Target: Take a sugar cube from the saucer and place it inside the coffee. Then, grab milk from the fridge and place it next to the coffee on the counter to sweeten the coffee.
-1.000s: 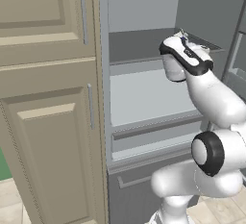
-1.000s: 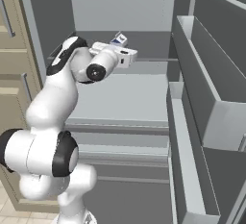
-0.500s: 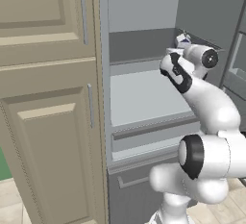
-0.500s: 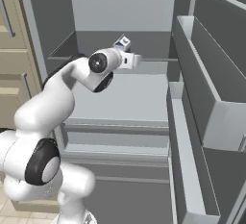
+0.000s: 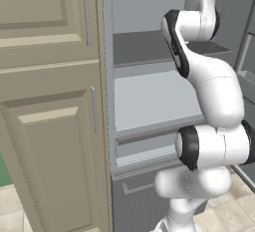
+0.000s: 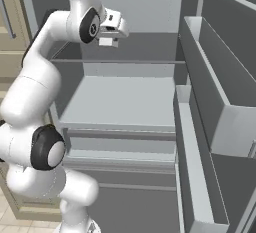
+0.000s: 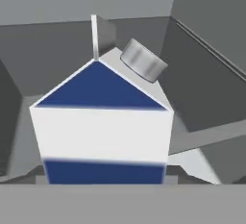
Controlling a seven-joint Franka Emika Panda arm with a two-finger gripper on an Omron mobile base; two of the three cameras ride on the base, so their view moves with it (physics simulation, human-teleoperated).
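The arm (image 5: 214, 91) is built of smooth, glossy white rounded shells, joined by dark, near-black bands at the joints. A broad black ring is seen at the large lower joint, and a curved black seam runs along the upper link. A round black cap closes the topmost joint. The end effector (image 6: 111, 29) is formed as a boxy white block with pale grey faces.

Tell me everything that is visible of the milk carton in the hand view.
The milk carton is a white gable-top carton with a dark blue gable panel and a dark blue band lower down. A grey round cap sits on its sloped roof, and a thin top seam rises above. It stands upright and close to the camera, against the fridge's grey interior walls.
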